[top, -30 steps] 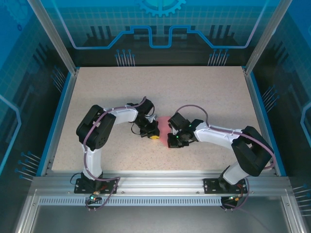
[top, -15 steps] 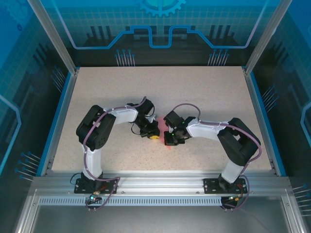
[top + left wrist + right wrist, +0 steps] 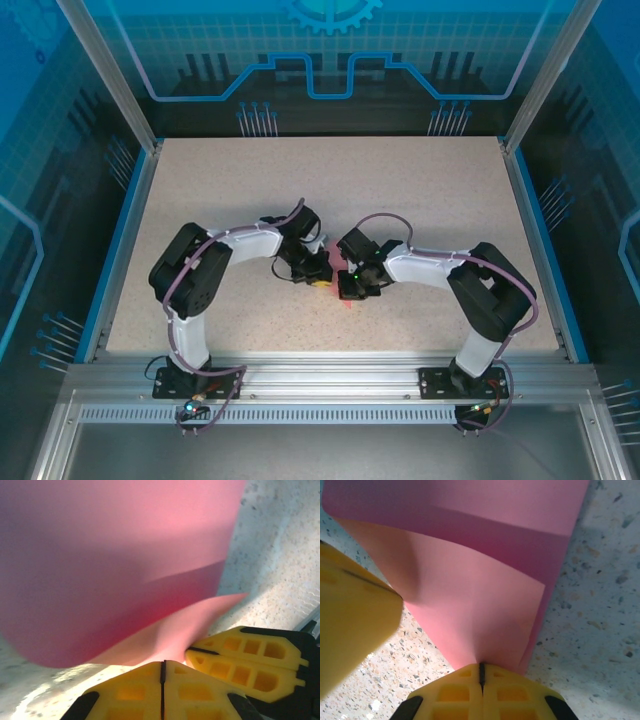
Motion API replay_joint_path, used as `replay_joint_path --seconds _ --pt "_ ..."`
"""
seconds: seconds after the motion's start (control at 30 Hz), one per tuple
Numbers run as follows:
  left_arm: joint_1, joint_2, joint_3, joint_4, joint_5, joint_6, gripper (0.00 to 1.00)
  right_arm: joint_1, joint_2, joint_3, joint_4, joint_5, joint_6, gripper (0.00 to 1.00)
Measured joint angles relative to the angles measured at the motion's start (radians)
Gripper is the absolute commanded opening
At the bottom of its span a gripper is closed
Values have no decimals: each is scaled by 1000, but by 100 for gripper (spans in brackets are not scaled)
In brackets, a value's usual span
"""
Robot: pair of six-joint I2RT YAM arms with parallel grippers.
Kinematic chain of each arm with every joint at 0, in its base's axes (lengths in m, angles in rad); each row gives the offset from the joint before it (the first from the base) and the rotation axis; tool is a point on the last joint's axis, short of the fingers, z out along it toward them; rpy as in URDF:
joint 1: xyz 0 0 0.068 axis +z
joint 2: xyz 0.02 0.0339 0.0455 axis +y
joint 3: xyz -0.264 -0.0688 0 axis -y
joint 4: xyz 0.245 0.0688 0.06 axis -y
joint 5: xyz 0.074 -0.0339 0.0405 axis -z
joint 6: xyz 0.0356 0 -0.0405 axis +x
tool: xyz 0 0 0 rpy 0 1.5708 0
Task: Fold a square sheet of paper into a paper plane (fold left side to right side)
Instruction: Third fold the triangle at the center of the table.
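Note:
The square sheet of paper (image 3: 470,595) is salmon pink and lies partly doubled over on the speckled table, one flap curling up over the layer beneath. My right gripper (image 3: 481,666) is shut, and the flap's near corner runs into the seam between its yellow fingers. My left gripper (image 3: 162,662) is also shut, its tips meeting the paper (image 3: 115,570) at the flap's edge. In the top view the left gripper (image 3: 318,278) and the right gripper (image 3: 346,287) sit almost tip to tip at the table's middle, with slivers of pink paper (image 3: 334,248) showing around them. No paper plane shape shows.
The speckled table (image 3: 420,190) stretches wide behind and to both sides of the grippers. Blue rails and aluminium posts (image 3: 528,200) border it. Both arms bend inward, elbows out towards the side edges.
The right gripper has slid left, closing in on the left gripper, and then held still. The left arm's elbow has shifted slightly outward. Both grippers stay shut.

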Motion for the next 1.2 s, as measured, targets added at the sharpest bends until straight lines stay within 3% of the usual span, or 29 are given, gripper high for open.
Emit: replay_joint_path --seconds 0.8,1.2 --pt "-16 52 1 11 2 80 4 0 8 10 -17 2 -4 0" --pt "18 53 9 -10 -7 125 4 0 8 10 -19 3 -8 0"
